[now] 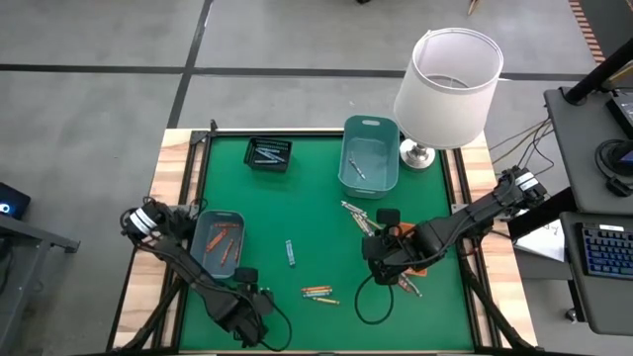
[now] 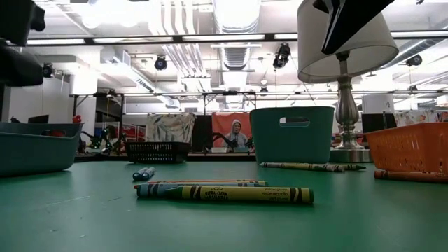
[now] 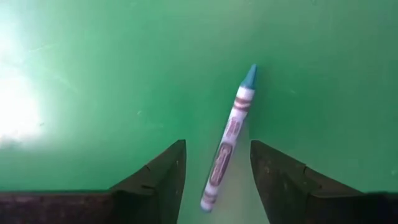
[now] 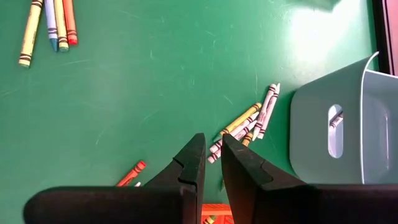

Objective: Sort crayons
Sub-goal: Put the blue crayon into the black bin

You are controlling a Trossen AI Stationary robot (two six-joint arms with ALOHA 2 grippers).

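Note:
A blue-tipped crayon (image 3: 227, 140) with a pale wrapper lies flat on the green mat (image 1: 297, 198). It is hidden from above, the blue crayon (image 1: 290, 252). My left gripper (image 3: 217, 144) points down over it, open. In its wrist view one finger stands on either side of the crayon, touching nothing. From above, my left gripper (image 1: 247, 282) is near the table's front left. My right gripper (image 4: 211, 152) hovers shut at the right over an orange basket (image 4: 214, 214), nothing visible between its fingers. More crayons lie loose: a front group (image 1: 318, 293) and a pile (image 1: 358, 216).
A grey-blue tray (image 1: 219, 242) with orange and red crayons sits at the left. At the back stand a black basket (image 1: 268, 154) and a teal bin (image 1: 370, 155). A lamp (image 1: 445, 84) stands at the far right corner. A black cable loop (image 1: 371, 302) lies front right.

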